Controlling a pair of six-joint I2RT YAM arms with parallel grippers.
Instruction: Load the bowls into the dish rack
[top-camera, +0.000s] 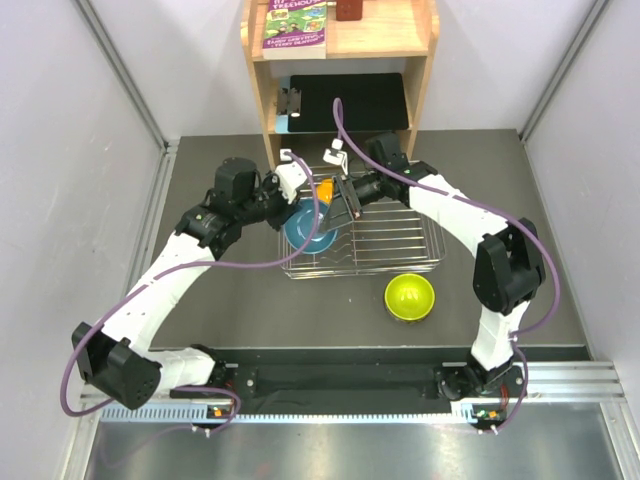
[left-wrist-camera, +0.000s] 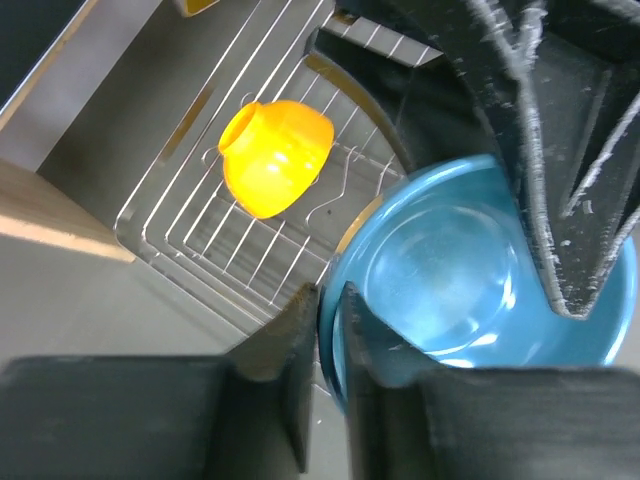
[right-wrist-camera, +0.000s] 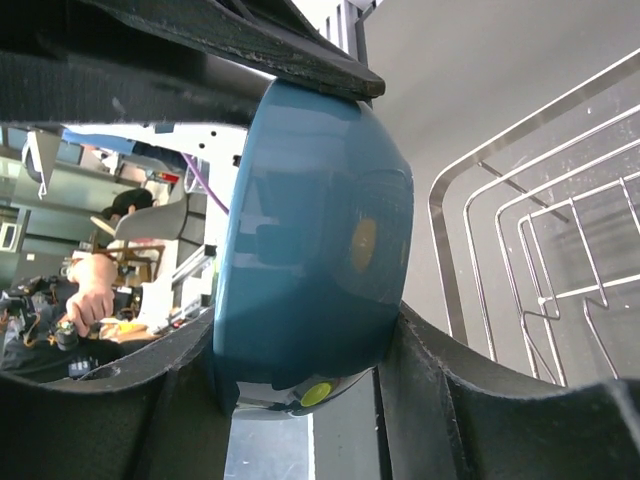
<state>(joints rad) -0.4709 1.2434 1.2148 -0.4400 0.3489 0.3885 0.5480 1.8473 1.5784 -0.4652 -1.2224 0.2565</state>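
A blue bowl (top-camera: 310, 230) hangs tilted over the left end of the silver wire dish rack (top-camera: 400, 245), and both grippers hold it. My left gripper (top-camera: 292, 212) is shut on its rim (left-wrist-camera: 335, 330). My right gripper (top-camera: 342, 198) is shut across the bowl from rim to base (right-wrist-camera: 310, 230); in the left wrist view its dark fingers (left-wrist-camera: 560, 150) reach over the bowl (left-wrist-camera: 450, 280). An orange bowl (top-camera: 325, 188) lies on its side on the rack's tines (left-wrist-camera: 275, 155). A lime-green bowl (top-camera: 410, 297) stands upright on the table in front of the rack.
A wooden shelf unit (top-camera: 340, 60) stands right behind the rack, with a black board (top-camera: 350, 100) on its lower level and a book (top-camera: 297, 25) on top. The rack's raised rim (right-wrist-camera: 450, 260) runs just beside the blue bowl.
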